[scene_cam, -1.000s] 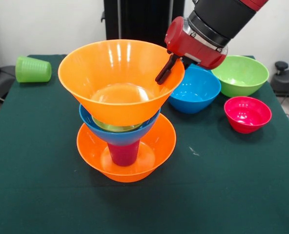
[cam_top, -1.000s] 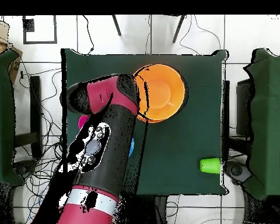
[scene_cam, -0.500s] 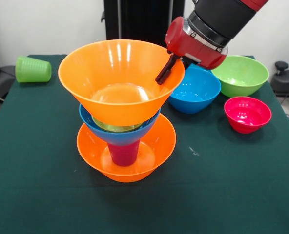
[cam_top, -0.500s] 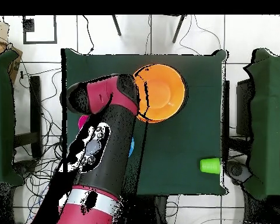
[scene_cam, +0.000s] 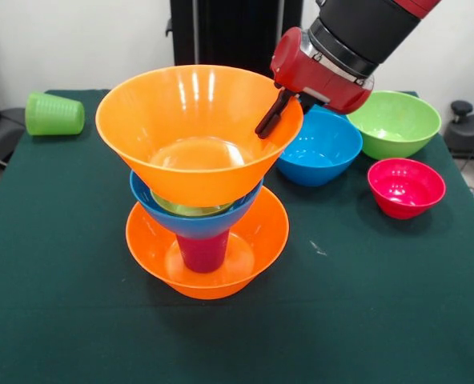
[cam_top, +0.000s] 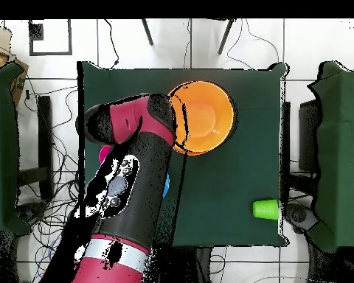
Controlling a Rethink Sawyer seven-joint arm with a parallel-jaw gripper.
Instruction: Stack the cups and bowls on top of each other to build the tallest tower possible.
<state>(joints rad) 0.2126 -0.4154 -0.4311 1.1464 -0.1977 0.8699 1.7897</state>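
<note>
From my console the tower (scene_cam: 201, 184) stands upright near the middle of the green table (scene_cam: 365, 304), its long axis vertical. I count its parts from the bottom: one large orange bowl (scene_cam: 253, 260) sitting mouth up on the cloth, the purple-magenta cup (scene_cam: 202, 252) standing in it, narrow end down as far as I can tell, a blue bowl (scene_cam: 201, 220) mouth up on the cup, a lime green bowl (scene_cam: 190, 210) nested inside the blue one (only a sliver of it shows), and the second large orange bowl (scene_cam: 189, 120) on top, mouth up and tilted a little toward the camera. From overhead this top bowl is a round orange disc (cam_top: 203, 116).

The gripper (scene_cam: 271, 116) is at the top bowl's rim on the right side in the front view. One dark finger (scene_cam: 267, 120) lies against the inside of the bowl; I cannot tell how wide the jaws stand or whether they clamp the wall.

Off the tower I count three bowls, all mouth up to the right in the front view: one blue (scene_cam: 321, 148) just beside the tower, one lime green (scene_cam: 395, 122) behind it, and one small red-pink (scene_cam: 406, 186) nearer the camera. One light green cup (scene_cam: 54, 114) lies on its side at the far left corner, well apart from everything, its long axis running left to right.
</note>
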